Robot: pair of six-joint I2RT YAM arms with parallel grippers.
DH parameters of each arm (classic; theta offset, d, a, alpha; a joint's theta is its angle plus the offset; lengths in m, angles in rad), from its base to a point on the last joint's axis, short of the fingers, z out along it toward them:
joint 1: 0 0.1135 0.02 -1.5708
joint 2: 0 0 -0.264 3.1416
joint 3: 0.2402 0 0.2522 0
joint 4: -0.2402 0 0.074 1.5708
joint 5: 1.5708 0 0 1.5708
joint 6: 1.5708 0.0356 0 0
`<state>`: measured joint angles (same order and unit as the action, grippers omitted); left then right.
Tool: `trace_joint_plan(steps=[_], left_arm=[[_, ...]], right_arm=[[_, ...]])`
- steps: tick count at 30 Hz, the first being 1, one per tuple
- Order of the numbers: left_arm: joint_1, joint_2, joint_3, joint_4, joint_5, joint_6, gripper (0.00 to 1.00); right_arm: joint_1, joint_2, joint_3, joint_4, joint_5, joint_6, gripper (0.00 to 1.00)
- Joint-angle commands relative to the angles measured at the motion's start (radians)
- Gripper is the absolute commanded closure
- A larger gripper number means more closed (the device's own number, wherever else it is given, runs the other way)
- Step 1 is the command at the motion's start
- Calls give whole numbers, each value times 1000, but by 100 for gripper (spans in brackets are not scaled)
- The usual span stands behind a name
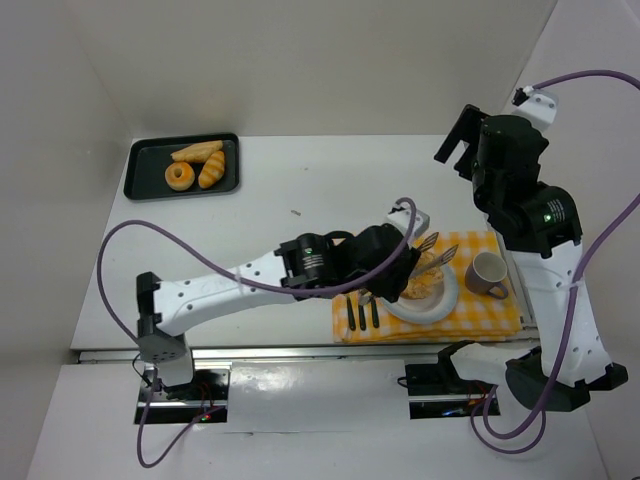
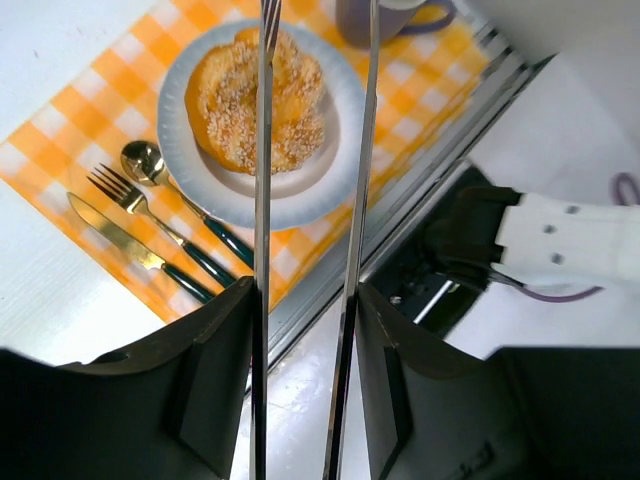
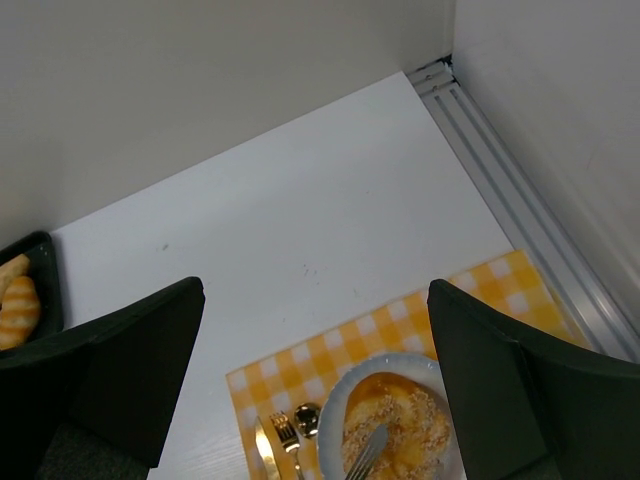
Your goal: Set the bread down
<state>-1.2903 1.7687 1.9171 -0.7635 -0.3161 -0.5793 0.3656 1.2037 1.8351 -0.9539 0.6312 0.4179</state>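
Observation:
A sesame-topped bread (image 2: 260, 105) lies on the white plate (image 2: 330, 170) on the yellow checked placemat (image 1: 480, 320); it also shows in the top view (image 1: 420, 285) and in the right wrist view (image 3: 400, 440). My left gripper (image 2: 305, 300) hangs over the plate's left side, shut on metal tongs (image 2: 262, 200). The tongs' arms stand spread, one tip above the bread and the other beside it, not squeezing it. My right gripper (image 3: 315, 295) stands open and empty, raised at the back right (image 1: 455, 140).
A black tray (image 1: 140, 185) at the back left holds three other breads (image 1: 197, 152). A mug (image 1: 487, 272) stands right of the plate. A knife, fork and spoon (image 2: 130, 195) lie left of it. The table's metal rail (image 2: 400, 200) runs just past the placemat.

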Motion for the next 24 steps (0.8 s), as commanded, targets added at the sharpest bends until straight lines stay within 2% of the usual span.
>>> trace_joint_plan(steps=[1,5,9,10,13,14,16,17,20,21,23,24], left_arm=[[2,-124,-25,20,-14,-16,46],[2,-196,-137,-69,23,-149,48],[11,-325,-292,-175,-84,-267,49],[69,-375,-320,-207,-80,-315,50],[225,-469,-450,-232,-2,-315,50],[318,-506,-481,-218,9,-288,52],[429,-596,-523,-194,9,-245,52],[556,-615,-523,-185,9,-182,52],[776,-589,-480,-171,40,-84,52],[895,-572,-452,-149,69,-29,52],[991,-511,-438,-106,90,12,52],[1085,-485,-417,-77,129,39,52]], right_arm=[[-7,-1,-10,26,2,-4,0],[-7,46,-31,41,-54,-14,0],[-7,92,-56,52,-105,-14,0],[-7,92,-65,63,-138,-14,0],[-7,105,-102,104,-186,-14,0],[-7,105,-114,116,-200,-14,0],[-7,115,-128,127,-211,-5,0],[-7,115,-128,127,-211,-5,0],[-7,126,-142,147,-222,-5,0],[-7,135,-151,147,-222,-5,0],[-7,146,-142,147,-222,-5,0],[-7,158,-142,147,-222,-14,0]])
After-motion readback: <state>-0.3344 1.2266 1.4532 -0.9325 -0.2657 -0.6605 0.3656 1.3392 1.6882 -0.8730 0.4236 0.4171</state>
